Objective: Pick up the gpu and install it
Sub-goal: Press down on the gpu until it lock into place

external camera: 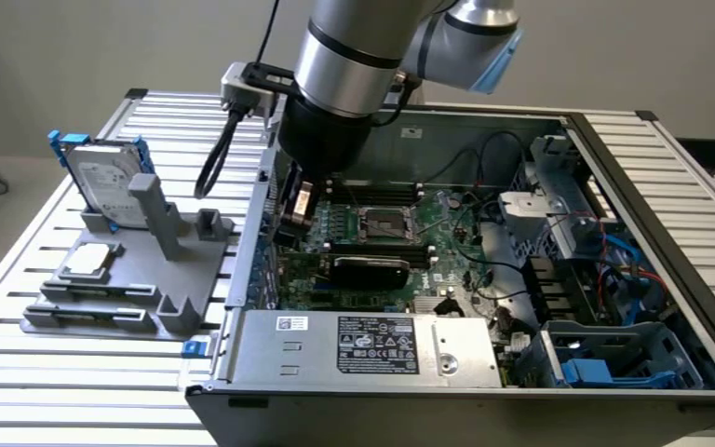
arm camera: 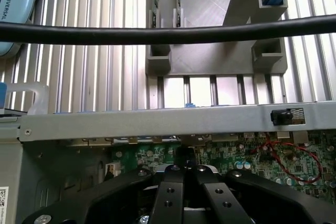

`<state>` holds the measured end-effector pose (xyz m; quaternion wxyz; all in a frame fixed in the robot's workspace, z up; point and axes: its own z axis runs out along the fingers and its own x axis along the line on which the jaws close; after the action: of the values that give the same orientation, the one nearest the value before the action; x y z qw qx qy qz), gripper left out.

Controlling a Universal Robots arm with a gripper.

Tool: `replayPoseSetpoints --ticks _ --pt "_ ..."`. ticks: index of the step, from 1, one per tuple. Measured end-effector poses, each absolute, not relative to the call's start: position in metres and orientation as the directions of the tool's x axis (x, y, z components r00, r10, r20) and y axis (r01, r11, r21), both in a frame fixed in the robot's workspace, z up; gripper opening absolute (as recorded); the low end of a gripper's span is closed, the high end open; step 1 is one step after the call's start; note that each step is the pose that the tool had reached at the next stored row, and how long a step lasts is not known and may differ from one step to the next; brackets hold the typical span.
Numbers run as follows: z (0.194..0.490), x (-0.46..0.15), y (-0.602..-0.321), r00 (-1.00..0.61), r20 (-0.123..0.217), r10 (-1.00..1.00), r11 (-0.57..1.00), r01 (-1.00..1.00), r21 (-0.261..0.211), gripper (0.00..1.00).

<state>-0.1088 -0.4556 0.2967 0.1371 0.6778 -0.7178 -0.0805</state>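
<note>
One gpu (external camera: 370, 270), half hidden

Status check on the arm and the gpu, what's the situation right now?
Gripper shut, low inside the open case. Gpu sits on the motherboard, below the gripper. Grip on it: none. Loose cables beside it.
</note>
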Motion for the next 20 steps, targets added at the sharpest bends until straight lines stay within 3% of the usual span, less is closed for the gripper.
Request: replayPoseSetpoints --ticks 20 --pt "0.2940 -0.1088 -0.4556 -0.059 0.088 -0.994 0.083 -0.950 0.301 0.11"
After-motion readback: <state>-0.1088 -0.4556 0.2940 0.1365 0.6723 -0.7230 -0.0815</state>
